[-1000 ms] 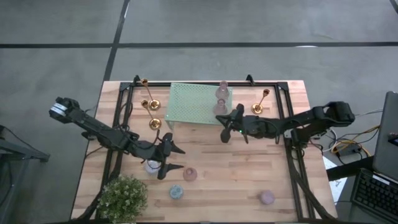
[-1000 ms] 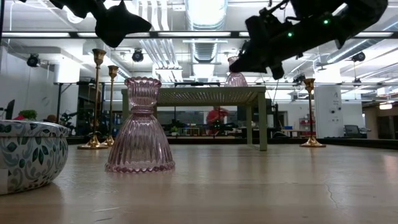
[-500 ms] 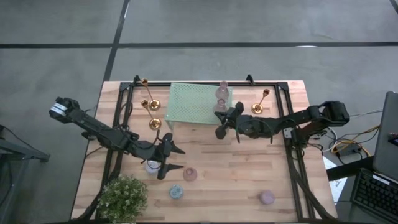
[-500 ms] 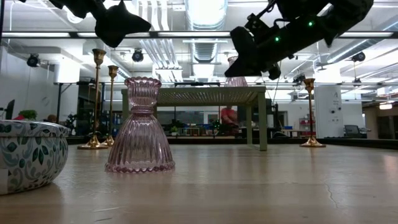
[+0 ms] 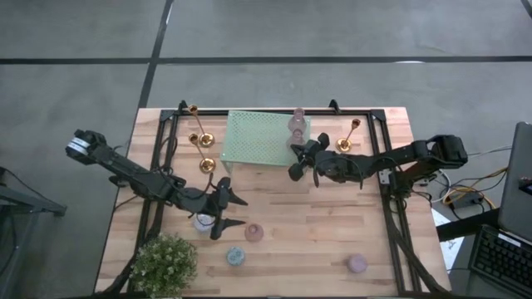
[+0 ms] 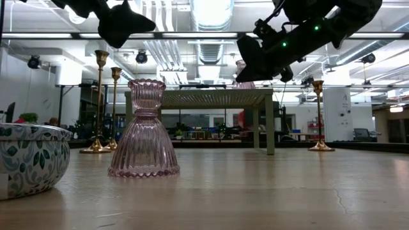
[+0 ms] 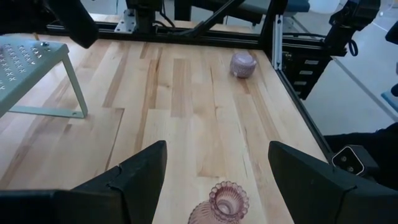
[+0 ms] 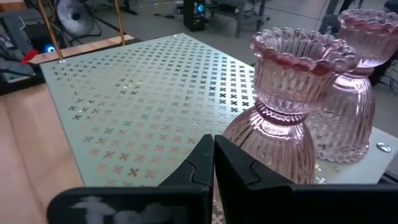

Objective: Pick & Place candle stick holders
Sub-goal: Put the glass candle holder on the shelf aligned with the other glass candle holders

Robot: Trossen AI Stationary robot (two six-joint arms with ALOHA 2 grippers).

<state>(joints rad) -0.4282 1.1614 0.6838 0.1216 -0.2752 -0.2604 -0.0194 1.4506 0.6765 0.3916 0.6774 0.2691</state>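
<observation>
Over the past second the right gripper (image 5: pixel 296 163) has slid back toward the mint-green perforated metal rack (image 5: pixel 258 138), its jaws pressed together and empty beside the two ribbed pink glass candle stick holders (image 8: pixel 292 106) standing side by side at the rack's right edge. The left gripper (image 5: pixel 230 212) has not shifted: it hovers over the light wooden bench (image 5: pixel 332 224) with jaws spread wide, above another ribbed pink glass holder (image 7: pixel 221 203) that stands upright, ungrasped. Three slim gold candlesticks (image 5: pixel 200 137) stand around the rack, two to its left and one to its right, while small pastel cups, among them a lilac one (image 5: pixel 357 263) near the bench's front right, lie well apart on the boards. A bushy green potted plant (image 5: pixel 165 264) occupies the front left corner. The risk, by these views, lies at the rack: the closed right jaws sit very near the closer pink holder, and any sideways drift could knock it into its neighbour or off the rack's edge. On the left, a descent off-centre could tip the tall, narrow-necked glass rather than straddle it.
</observation>
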